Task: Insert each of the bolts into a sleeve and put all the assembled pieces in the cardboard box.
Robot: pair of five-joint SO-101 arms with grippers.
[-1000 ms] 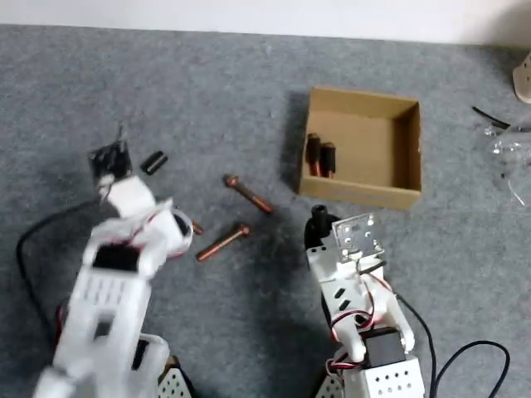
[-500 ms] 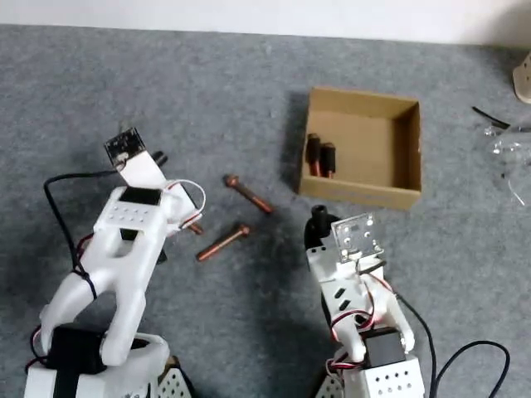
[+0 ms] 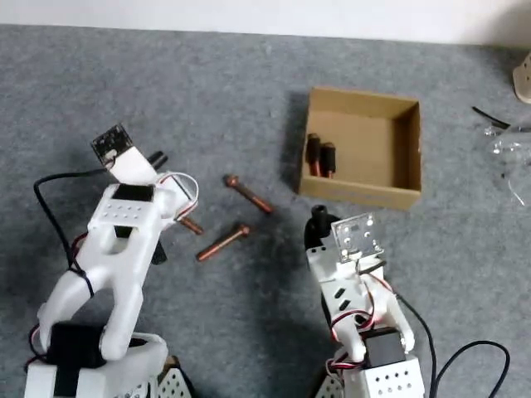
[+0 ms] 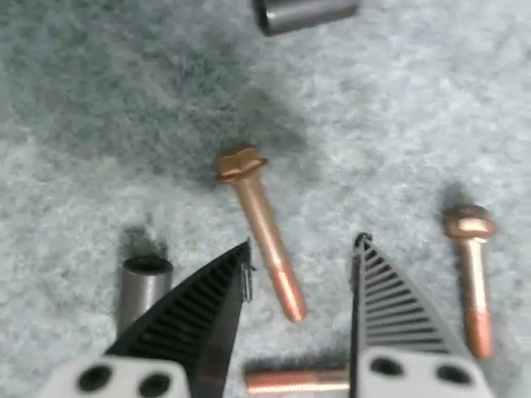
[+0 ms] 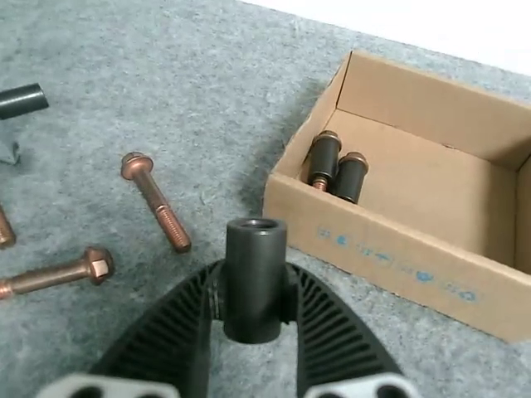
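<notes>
Grey carpeted tabletop [image 3: 249,75] with two white arms, an open brown cardboard box [image 3: 358,193] and loose copper bolts.

The left white arm [image 3: 116,249] takes up the lower left of the high view. The right white arm [image 3: 357,298] sits at lower centre, just below the box, which lies right of centre. The left pincer [image 4: 304,243] hangs with its jaws apart over the threaded end of a copper-coloured flanged bolt [image 4: 261,228]. A second copper bolt [image 4: 471,278] lies near it, and a third copper bolt [image 4: 294,381] lies close under the jaws. The right pincer [image 5: 253,290] is clamped on an upright dark grey metal sleeve [image 5: 255,249]. Two assembled bolt-and-sleeve pieces [image 5: 336,170] lie side by side against the box's left wall. A loose black sleeve [image 3: 155,160] lies at the left of the high view, near the left arm's tip. Another grey sleeve [image 4: 143,286] stands just beside one jaw.
</notes>
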